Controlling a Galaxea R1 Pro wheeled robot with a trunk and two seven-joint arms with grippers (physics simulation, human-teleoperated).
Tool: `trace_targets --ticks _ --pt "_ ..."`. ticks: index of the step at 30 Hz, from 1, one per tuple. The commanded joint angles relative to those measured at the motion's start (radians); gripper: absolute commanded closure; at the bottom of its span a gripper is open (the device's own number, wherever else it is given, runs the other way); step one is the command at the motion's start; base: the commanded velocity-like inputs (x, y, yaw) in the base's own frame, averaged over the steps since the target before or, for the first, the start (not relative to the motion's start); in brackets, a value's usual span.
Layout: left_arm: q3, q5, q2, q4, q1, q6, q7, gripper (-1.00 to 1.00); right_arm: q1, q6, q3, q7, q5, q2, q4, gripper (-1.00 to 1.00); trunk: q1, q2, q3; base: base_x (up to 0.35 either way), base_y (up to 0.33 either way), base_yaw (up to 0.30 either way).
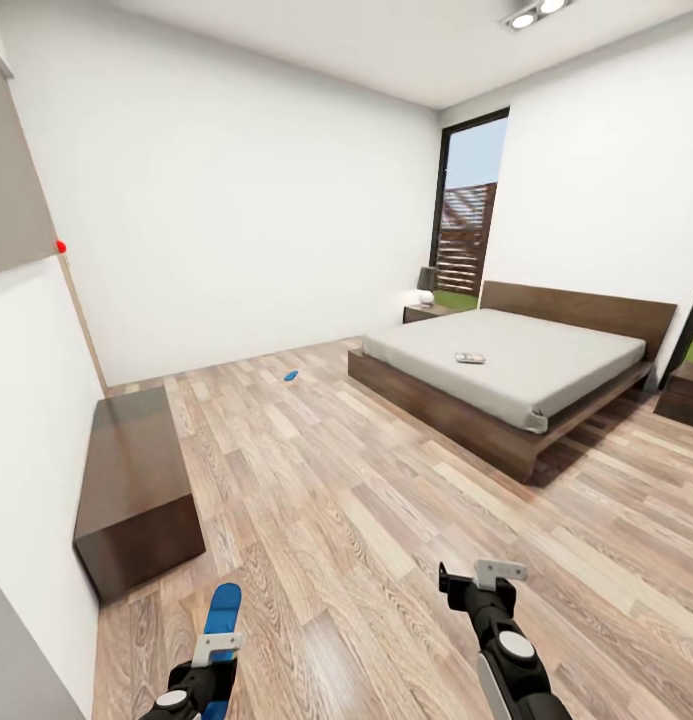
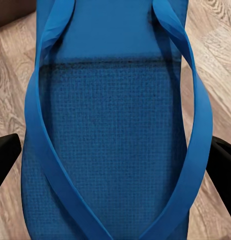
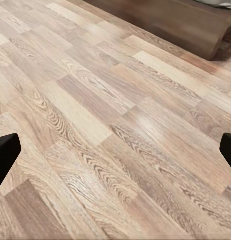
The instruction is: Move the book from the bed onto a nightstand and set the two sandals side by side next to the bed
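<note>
One blue sandal (image 2: 113, 145) is being pinched across its sole by the left claw (image 1: 218, 648); light, flexible, likely floppy. Right claw (image 1: 483, 580) is being held spread, empty.

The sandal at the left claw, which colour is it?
Bright blue sandal, best in the left wrist view.

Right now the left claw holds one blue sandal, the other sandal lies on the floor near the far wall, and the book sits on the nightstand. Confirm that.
One point is wrong: the book is not on the nightstand; the head view shows it lying on the bed. The rest stands: the left claw holds a blue sandal, seen close in the left wrist view, and the other sandal lies on the floor near the far wall.
</note>
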Motion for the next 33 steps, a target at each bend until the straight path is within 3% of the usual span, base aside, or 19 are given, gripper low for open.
trace_targets --ticks 1,21,33 --pt "-0.009 0.009 0.0 0.001 0.0 -0.005 0.003 1.0 -0.001 0.005 0.002 -0.007 -0.005 0.0 0.005 -1.0 -0.004 0.007 0.002 0.0 0.0 0.0" --pt "-0.007 0.013 0.002 0.004 0.0 -0.009 0.011 1.0 -0.002 -0.002 0.005 -0.007 0.001 0.0 0.113 -1.0 -0.081 0.147 0.065 0.0 0.0 0.0" --pt "-0.007 0.015 0.002 0.045 0.002 -0.052 0.011 1.0 -0.006 -0.153 0.005 -0.007 0.006 -0.004 0.238 -1.0 -0.127 0.231 0.102 0.0 0.0 0.0"
